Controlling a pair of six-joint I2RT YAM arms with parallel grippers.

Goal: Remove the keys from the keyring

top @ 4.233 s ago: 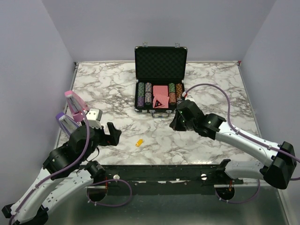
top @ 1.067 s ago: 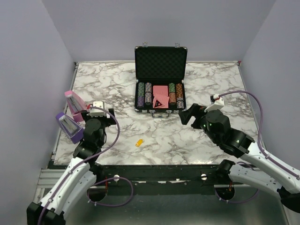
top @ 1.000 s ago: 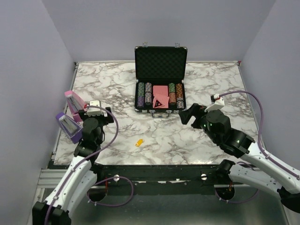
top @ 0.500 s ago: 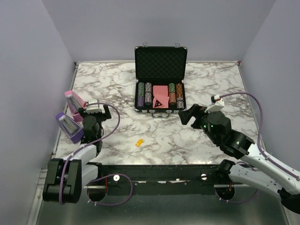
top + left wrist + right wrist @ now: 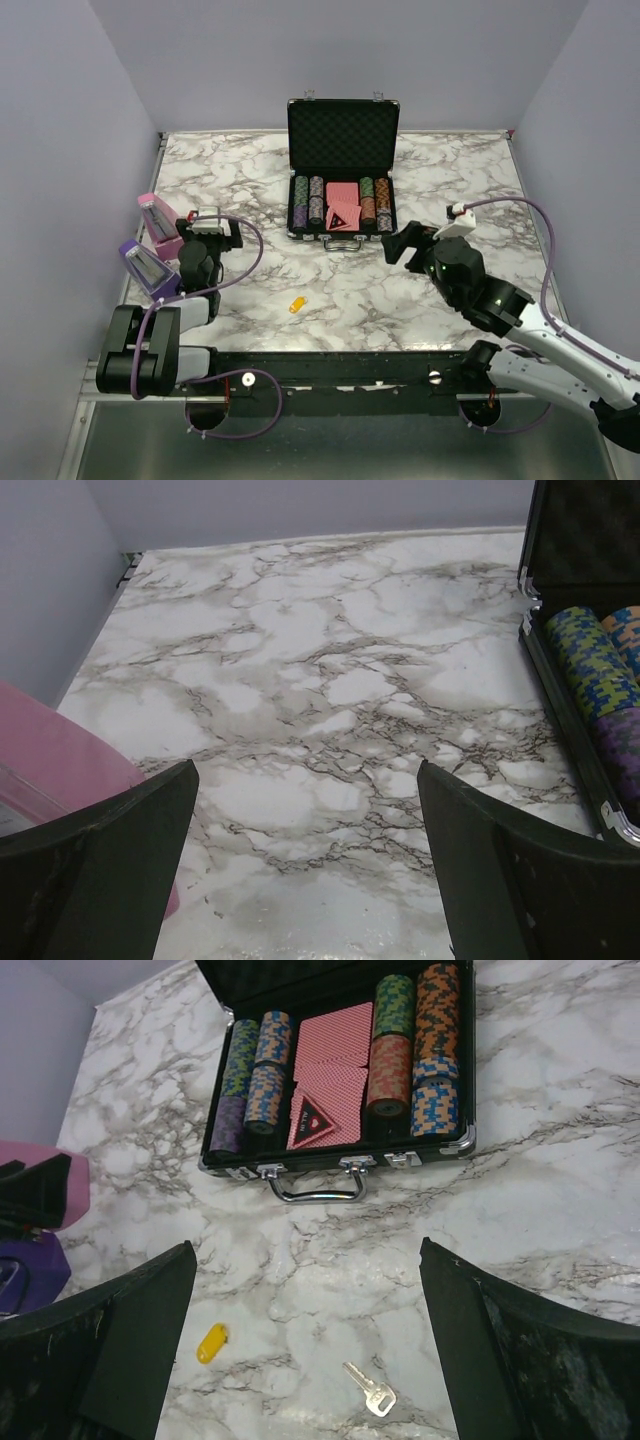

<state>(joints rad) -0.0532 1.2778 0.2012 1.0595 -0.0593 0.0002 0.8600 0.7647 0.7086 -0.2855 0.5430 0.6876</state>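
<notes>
The yellow keyring lies flat on the marble near the front edge, also visible as a small yellow tag from above. One silver key lies loose on the table to its right, apart from it. My right gripper hovers open above and behind both, its jaws wide with nothing between them; from above it hangs right of the case handle. My left gripper is open over the left side of the table, beside the pink box. In its own view the left gripper frames only bare marble.
An open black chip case with chips and cards stands at the back centre, its silver handle facing forward. A pink box and a purple box stand at the left edge. Walls enclose the table on three sides.
The left arm has reached out away from its base, its gripper shifting well farther back on the left. The right arm has risen a little. The left gripper stays open; the right one has opened.
</notes>
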